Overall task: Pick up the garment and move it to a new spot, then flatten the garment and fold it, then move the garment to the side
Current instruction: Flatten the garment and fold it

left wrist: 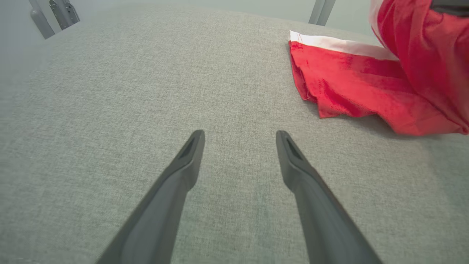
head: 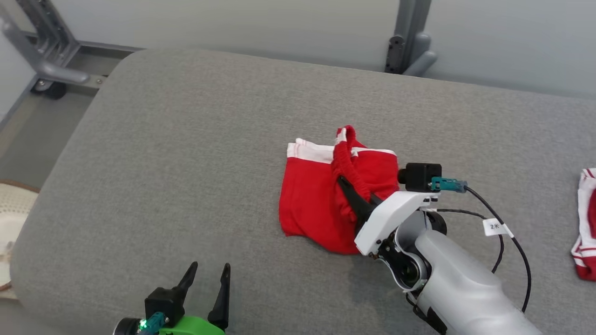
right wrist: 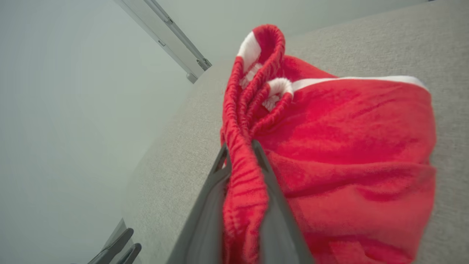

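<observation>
A red garment (head: 316,195) with white trim lies on the grey cushion (head: 186,163) near its middle. My right gripper (head: 347,184) is shut on the garment's gathered red waistband and holds that band raised above the rest of the cloth. In the right wrist view the band (right wrist: 243,172) runs between the two dark fingers (right wrist: 216,179). My left gripper (head: 207,272) stands open low at the front left, apart from the garment. In the left wrist view its gripper (left wrist: 240,137) has nothing between the fingers, and the garment (left wrist: 351,84) lies to the upper right.
A second red and white cloth (head: 585,223) lies at the cushion's right edge. Grey metal frame legs (head: 409,42) stand behind the cushion. A pale woven object (head: 11,218) shows at the far left beyond the cushion's edge.
</observation>
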